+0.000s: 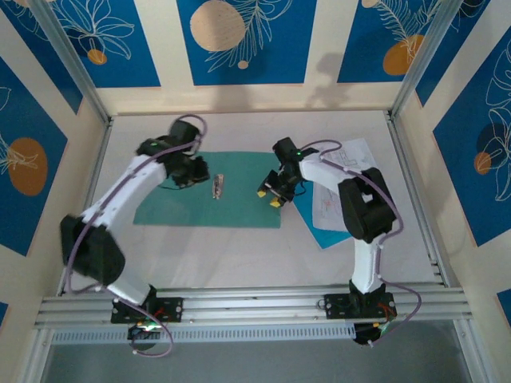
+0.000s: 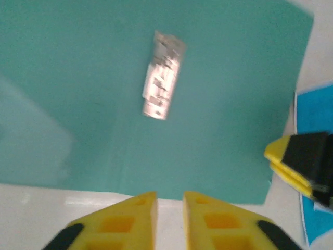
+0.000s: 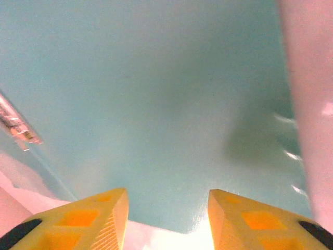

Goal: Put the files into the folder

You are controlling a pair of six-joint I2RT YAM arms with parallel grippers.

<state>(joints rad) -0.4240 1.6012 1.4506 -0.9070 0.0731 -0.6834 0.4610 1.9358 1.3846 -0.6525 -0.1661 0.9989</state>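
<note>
The teal folder (image 1: 239, 209) lies flat in the middle of the table, with a small metal clip (image 1: 217, 186) on it. The white printed files (image 1: 351, 159) lie to its right, partly under my right arm. My left gripper (image 1: 200, 174) hovers at the folder's far-left part. In the left wrist view its yellow fingertips (image 2: 170, 195) stand a narrow gap apart with nothing between them, near the folder (image 2: 223, 104) edge and the clip (image 2: 164, 75). My right gripper (image 1: 268, 198) is open over the folder's right part. Its fingers (image 3: 167, 192) are wide apart and empty above the teal surface (image 3: 156, 94).
A cyan-blue sheet (image 1: 329, 233) lies under the files at the right, and its edge (image 2: 312, 109) appears beside the folder. One finger (image 2: 302, 161) of the right gripper shows at the right of the left wrist view. Metal frame rails (image 1: 239, 303) border the table.
</note>
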